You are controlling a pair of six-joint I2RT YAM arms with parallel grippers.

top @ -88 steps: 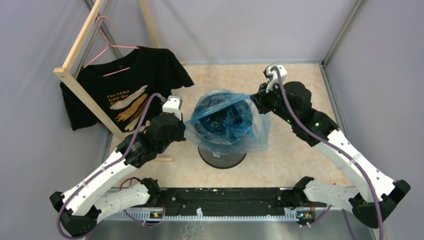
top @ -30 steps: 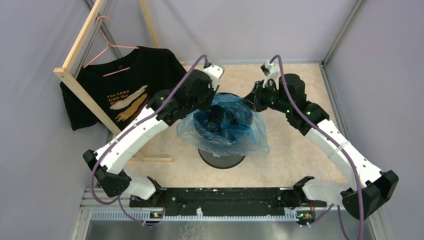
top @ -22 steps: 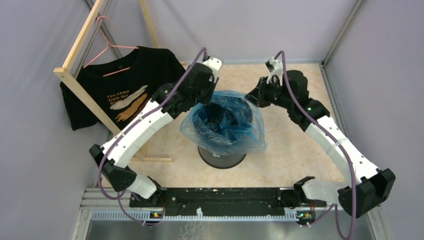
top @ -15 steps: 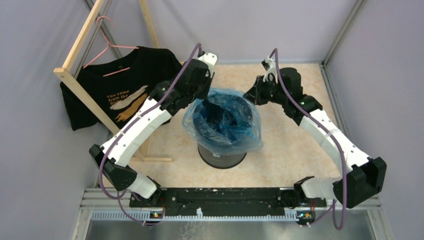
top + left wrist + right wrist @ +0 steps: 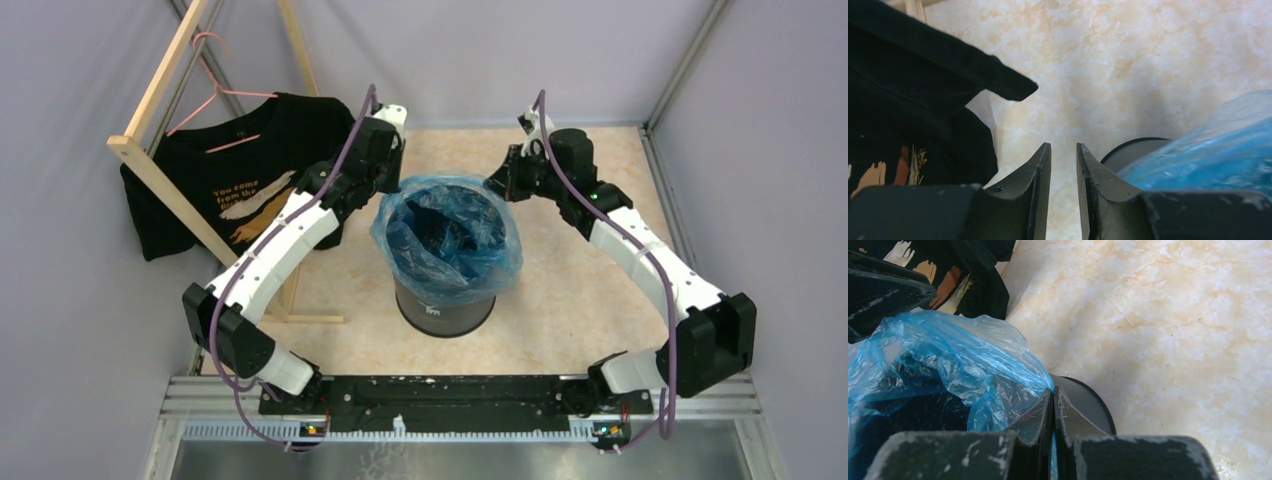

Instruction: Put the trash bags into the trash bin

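The dark round trash bin point(image 5: 445, 305) stands in the middle of the floor, with a white logo low on its side. The light-blue trash bag point(image 5: 445, 235) sits in its mouth, with its edge draped over the rim. My right gripper point(image 5: 497, 186) is at the far right of the rim and is shut on the bag's edge point(image 5: 998, 370); a blue strip shows between its jaws point(image 5: 1053, 391). My left gripper point(image 5: 385, 186) is at the far left of the rim. Its jaws point(image 5: 1064, 146) stand slightly apart and empty, with the bag point(image 5: 1208, 150) just to their right.
A black T-shirt point(image 5: 250, 175) hangs on a pink hanger point(image 5: 215, 95) from a wooden rack point(image 5: 160, 185) at the left, close to my left arm. It also shows in the left wrist view point(image 5: 908, 100). Grey walls enclose the marbled floor point(image 5: 590, 290).
My left gripper moved toward the far side of the bin. The bag, loose and billowing before, now sits down over the rim. My left arm swung from the bin's left side to its far left.
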